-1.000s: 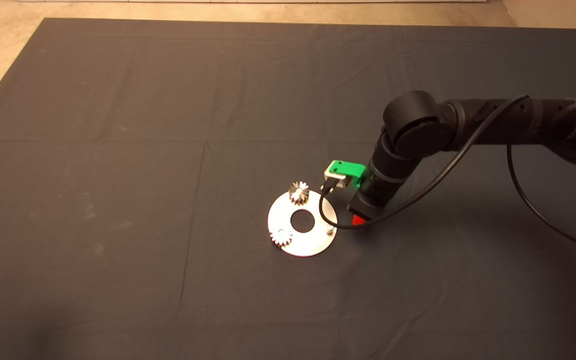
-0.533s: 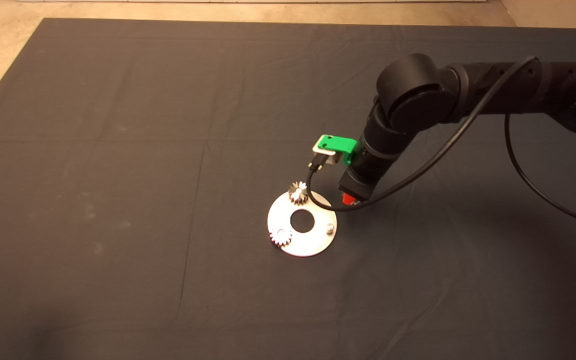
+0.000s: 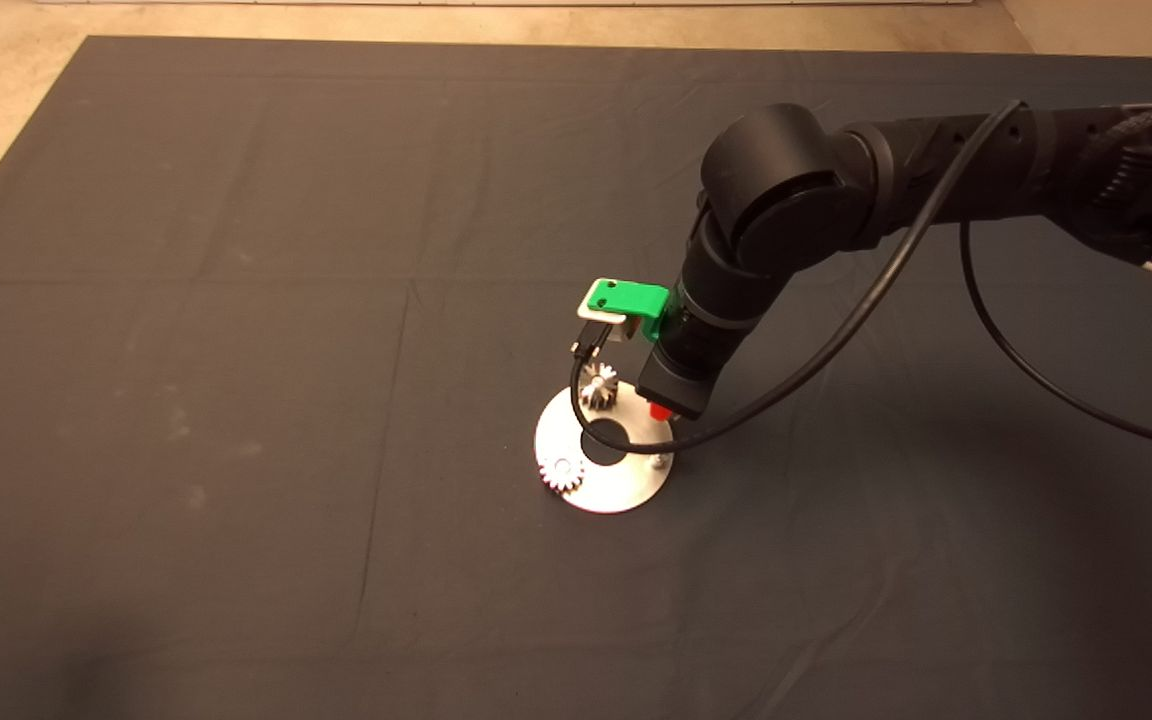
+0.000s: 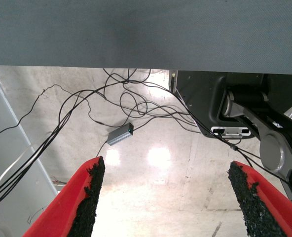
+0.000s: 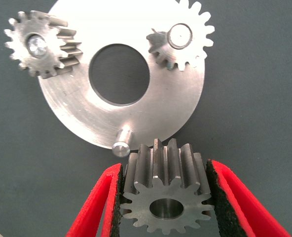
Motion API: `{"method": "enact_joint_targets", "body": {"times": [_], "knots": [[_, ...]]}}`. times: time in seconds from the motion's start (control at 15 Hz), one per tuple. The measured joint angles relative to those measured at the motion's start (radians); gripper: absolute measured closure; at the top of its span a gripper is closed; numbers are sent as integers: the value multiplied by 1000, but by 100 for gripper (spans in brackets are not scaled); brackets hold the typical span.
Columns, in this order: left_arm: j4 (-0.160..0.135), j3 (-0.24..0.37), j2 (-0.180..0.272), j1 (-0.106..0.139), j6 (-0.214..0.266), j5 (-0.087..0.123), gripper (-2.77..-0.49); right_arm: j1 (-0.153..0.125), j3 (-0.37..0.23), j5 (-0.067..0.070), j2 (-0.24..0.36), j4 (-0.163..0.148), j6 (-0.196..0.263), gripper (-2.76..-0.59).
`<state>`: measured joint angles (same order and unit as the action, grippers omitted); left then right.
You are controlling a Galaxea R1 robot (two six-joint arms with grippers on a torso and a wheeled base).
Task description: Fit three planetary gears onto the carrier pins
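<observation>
My right gripper [image 5: 166, 197] hangs over the flat round silver disc [image 5: 175, 106], its jaws pinching a small silvery-grey toothed metal gear [image 5: 165, 197] by its sides. This gear sits just beside the disc's one bare silver peg [image 5: 121, 142], not yet on it. Two matching gears [image 5: 40, 44] [image 5: 181, 40] sit on the disc's other pegs. My left gripper [image 4: 168, 197] waits off the bench's dark mat [image 3: 236, 300], jaws spread wide over the floor.
</observation>
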<state>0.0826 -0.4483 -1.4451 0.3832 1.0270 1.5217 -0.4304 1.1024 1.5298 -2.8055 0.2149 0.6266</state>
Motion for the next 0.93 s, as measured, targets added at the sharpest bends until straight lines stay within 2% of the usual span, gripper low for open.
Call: {"method": "enact_joint_targets", "body": {"times": [0.4,0.93], "knots": [[0,0,2,0,0,0,-176,-2,-43,0,-1,-1,2,-104],[0,0,3,0,0,0,-176,5,-50,0,5,-1,2,-104]]}}
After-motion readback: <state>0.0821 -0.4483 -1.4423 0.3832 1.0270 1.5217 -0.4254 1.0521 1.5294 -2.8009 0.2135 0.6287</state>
